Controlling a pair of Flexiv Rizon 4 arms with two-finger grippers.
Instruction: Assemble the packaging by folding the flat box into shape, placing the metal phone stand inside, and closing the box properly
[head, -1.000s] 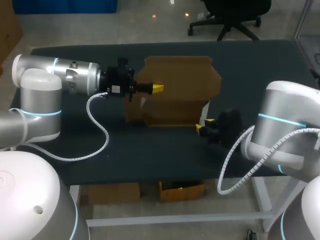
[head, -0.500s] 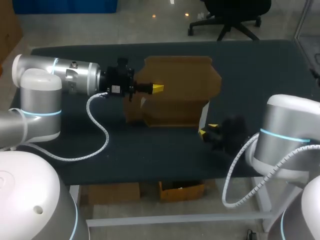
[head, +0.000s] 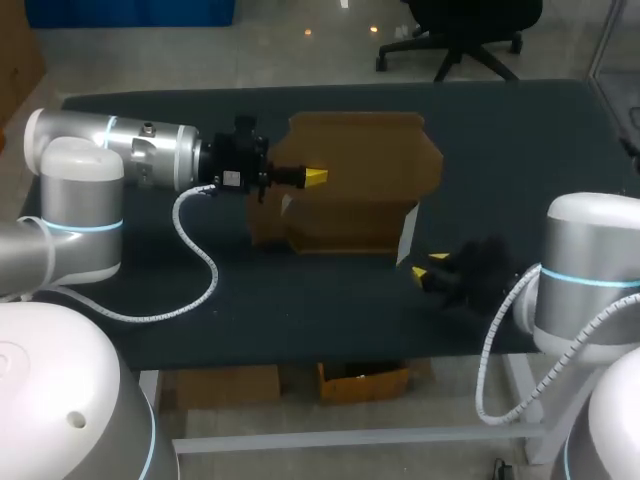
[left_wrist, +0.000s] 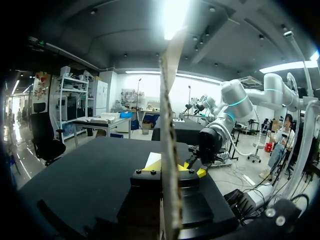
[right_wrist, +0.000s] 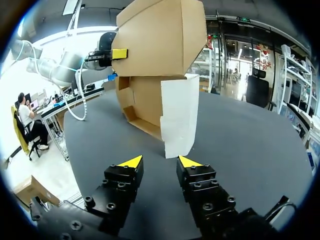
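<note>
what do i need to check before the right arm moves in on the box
1. Left arm holding the box: ok. Its jaws are shut on a panel, whose edge runs between them in the left wrist view.
2. Right arm ready to grasp: ok. Its jaws are open and sit short of the white flap, touching nothing.
3. Box folded into shape: not ok. It is only partly formed, with flaps loose.
4. Path across the table from the right jaws to the box: ok, bare surface.
5. Metal phone stand located: cannot tell, it shows in no view.
</note>
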